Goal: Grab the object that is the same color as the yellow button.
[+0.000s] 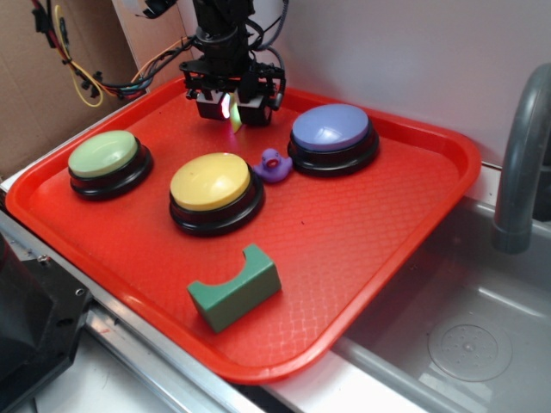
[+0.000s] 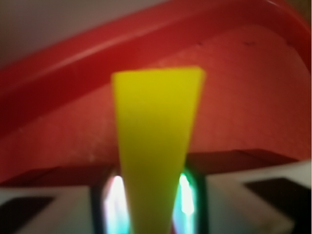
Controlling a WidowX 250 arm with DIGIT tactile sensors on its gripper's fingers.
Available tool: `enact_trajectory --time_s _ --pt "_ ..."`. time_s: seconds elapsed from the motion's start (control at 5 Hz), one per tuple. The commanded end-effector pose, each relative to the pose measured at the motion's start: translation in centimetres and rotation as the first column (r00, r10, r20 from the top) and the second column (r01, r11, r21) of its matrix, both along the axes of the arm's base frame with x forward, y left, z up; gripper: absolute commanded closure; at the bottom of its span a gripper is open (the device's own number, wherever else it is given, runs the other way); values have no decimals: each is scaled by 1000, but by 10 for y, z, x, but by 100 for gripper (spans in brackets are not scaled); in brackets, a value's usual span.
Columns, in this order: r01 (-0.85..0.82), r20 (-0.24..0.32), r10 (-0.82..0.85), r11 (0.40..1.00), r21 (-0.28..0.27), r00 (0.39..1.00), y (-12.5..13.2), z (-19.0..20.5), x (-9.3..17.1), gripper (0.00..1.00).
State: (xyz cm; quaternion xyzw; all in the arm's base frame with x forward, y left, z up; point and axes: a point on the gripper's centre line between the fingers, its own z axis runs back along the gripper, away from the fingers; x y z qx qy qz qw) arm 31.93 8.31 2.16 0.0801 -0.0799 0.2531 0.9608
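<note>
three buttons, one wedge pinched at the back of the tray

three dome-topped push buttons on black round bases, set across a red plastic tray (image 1: 405, 215): pale green button (image 1: 109, 160) at the left, large yellow button (image 1: 214, 190) in the middle, purple button (image 1: 333, 137) toward the right. tiny purple duck (image 1: 274, 164) just between the yellow and purple buttons, close to both. green arch block (image 1: 235, 286) near the tray's front edge, lying with its curved cut-out facing up. black gripper (image 1: 232, 110) at the tray's back edge, behind the yellow button, jaws closed on a small yellow wedge-shaped block (image 2: 157, 146). from the wrist view: wedge clamped between the jaws by its narrow end, wide end pointing away toward the tray's raised rim. cannot tell whether the wedge touches the tray floor.
</note>
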Motion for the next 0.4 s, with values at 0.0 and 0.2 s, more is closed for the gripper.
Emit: enact_trajectory --time_s 0.0,0.2 --pt "85 26 -86 995 43 996 -15 64 -15 100" --pt "185 30 -186 982 31 982 -36 85 -23 100"
